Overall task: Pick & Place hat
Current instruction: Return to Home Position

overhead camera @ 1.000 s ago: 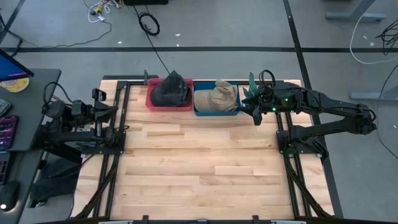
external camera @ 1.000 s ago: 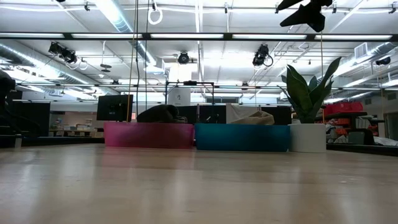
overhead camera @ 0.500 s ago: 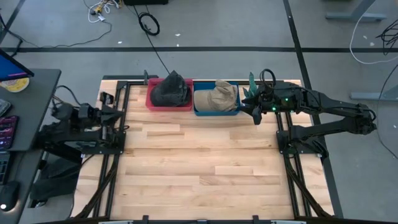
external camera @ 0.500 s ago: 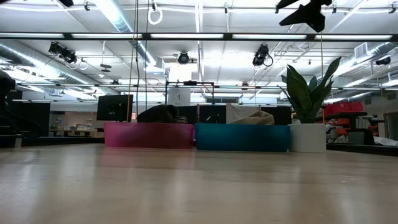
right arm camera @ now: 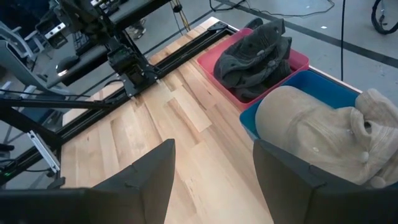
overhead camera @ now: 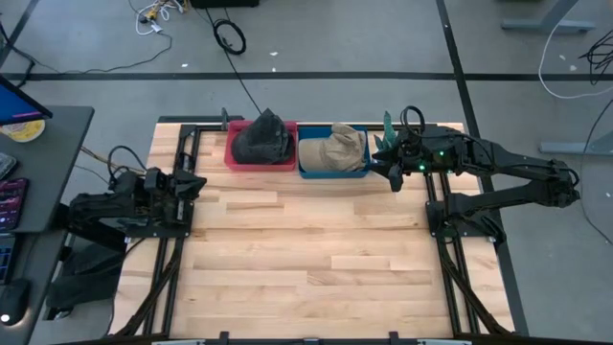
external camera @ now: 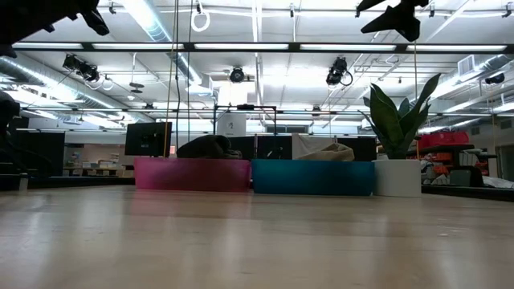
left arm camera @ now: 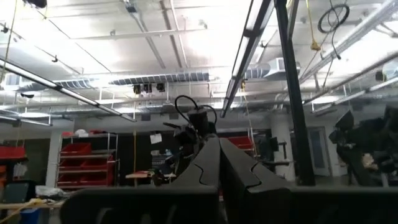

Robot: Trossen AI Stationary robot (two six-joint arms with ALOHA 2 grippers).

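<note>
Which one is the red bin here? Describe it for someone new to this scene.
On the wooden table, two bins stand side by side along the edge at the top of the high view. The red bin is the one toward the left gripper; it holds black caps, while the blue bin by the right gripper holds tan caps.

Potted plant (external camera: 396, 120), white pot, stands at far right of table (overhead camera: 306, 259). Black cable coil (overhead camera: 230, 36) lies on floor (overhead camera: 364, 38) beyond.

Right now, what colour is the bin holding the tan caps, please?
Blue bin, clearest in the right wrist view.
</note>
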